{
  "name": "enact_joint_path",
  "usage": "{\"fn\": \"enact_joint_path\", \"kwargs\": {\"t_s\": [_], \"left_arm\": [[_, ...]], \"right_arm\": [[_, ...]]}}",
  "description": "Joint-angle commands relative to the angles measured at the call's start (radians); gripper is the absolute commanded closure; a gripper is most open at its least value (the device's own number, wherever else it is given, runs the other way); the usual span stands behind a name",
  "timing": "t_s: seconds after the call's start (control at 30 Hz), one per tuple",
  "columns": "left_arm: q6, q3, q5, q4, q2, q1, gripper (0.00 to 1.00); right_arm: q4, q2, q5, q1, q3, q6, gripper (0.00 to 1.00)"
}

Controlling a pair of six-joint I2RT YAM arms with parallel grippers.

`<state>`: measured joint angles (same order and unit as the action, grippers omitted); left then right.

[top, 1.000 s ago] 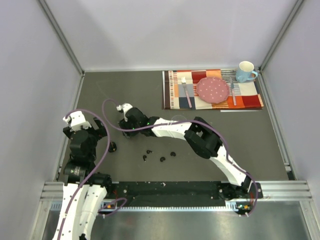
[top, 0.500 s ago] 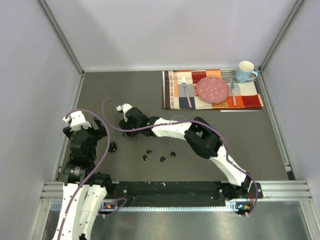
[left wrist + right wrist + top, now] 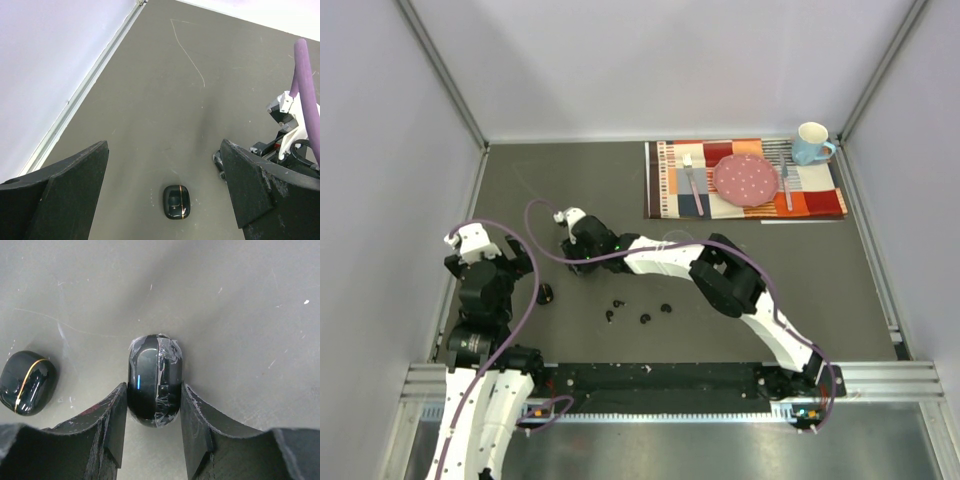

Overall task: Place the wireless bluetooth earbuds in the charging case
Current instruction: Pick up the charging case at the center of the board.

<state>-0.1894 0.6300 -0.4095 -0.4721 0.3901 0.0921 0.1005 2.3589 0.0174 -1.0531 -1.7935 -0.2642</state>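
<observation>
On the left half of the grey table (image 3: 800, 270), the right gripper (image 3: 152, 402) was seen lowered over a taped charging case (image 3: 152, 385). Case was black, oval, wrapped in clear tape, with a small blue light lit. It was gripped from both sides, each finger pressed against a flank, and its lid was shut. Whether it was lifted off the table could not be told.

Just left of it in the right wrist view, a gold-lined case (image 3: 25, 382) was lying flat, also black, also closed, apart from the taped one. The same case was caught in the left wrist view, on the table below and between the fingers.

The left gripper (image 3: 164, 150) was held wide open above the table, nothing in it, nothing touched.

The earbuds (image 3: 645, 319) were left loose on the table, four dark specks scattered near the front edge between the two arms, well apart from both cases. None were seated in a case. Detail too small to be read.

Far right corner: a striped placemat (image 3: 820, 205) was laid out, with a pink dotted plate (image 3: 746, 180), a fork (image 3: 690, 178) and a light blue mug (image 3: 811, 143) set on it.
</observation>
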Motion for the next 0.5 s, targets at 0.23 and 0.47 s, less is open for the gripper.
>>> {"fn": "enact_joint_path", "kwargs": {"t_s": [0.23, 0.47], "left_arm": [[-0.013, 0.023, -0.041, 0.023, -0.065, -0.005, 0.01], [-0.005, 0.011, -0.037, 0.032, -0.073, -0.003, 0.01]], "right_arm": [[0.022, -0.197, -0.002, -0.001, 0.124, 0.003, 0.96], [-0.022, -0.312, -0.014, 0.028, 0.213, -0.023, 1.0]]}}
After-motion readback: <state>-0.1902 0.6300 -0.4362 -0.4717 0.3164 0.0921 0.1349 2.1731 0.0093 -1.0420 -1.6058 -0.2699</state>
